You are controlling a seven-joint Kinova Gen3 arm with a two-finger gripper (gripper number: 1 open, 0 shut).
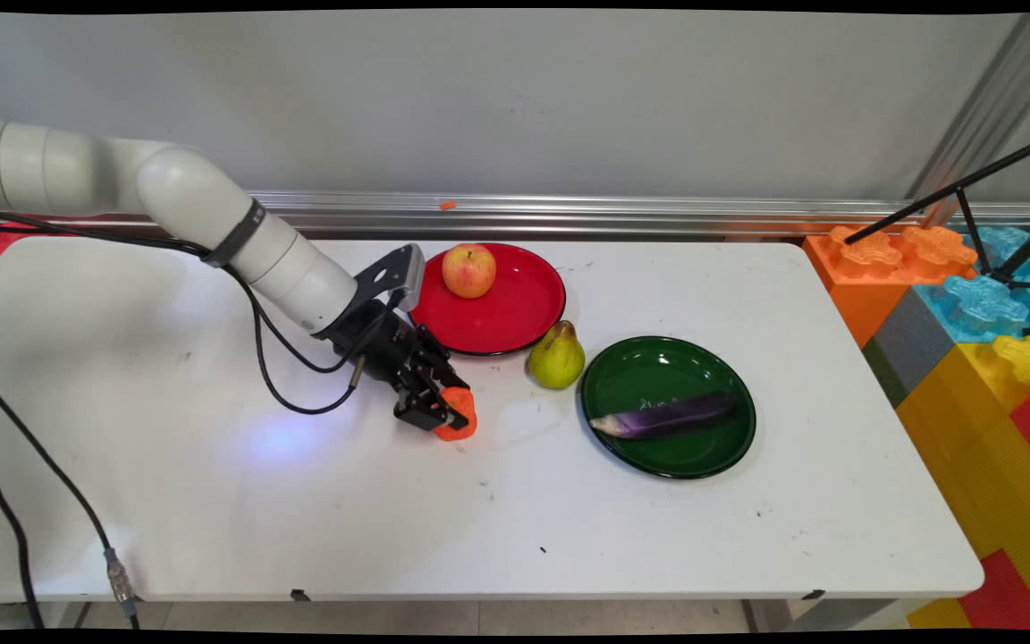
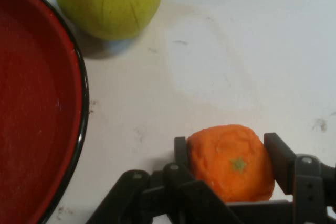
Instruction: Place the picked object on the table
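Note:
My gripper (image 1: pixel 451 413) is low over the white table (image 1: pixel 300 501), shut on an orange fruit (image 1: pixel 459 415). In the hand view the orange fruit (image 2: pixel 231 162) sits squeezed between the two black fingers (image 2: pixel 279 160), its green stem mark facing the camera. A red plate (image 1: pixel 515 309) lies just behind the gripper with a red-yellow apple (image 1: pixel 468 270) on it. The red plate (image 2: pixel 37 124) fills the hand view's left side. A green pear (image 1: pixel 556 356) stands upright on the table to the right of the gripper, also seen as the pear (image 2: pixel 107 1) at the hand view's top.
A green plate (image 1: pixel 658 371) holding a purple eggplant (image 1: pixel 665 417) lies right of the pear. Big coloured toy blocks (image 1: pixel 971 340) stand at the table's right end, with black tripod legs (image 1: pixel 971 192) over them. Black cables (image 1: pixel 274 358) hang from the arm.

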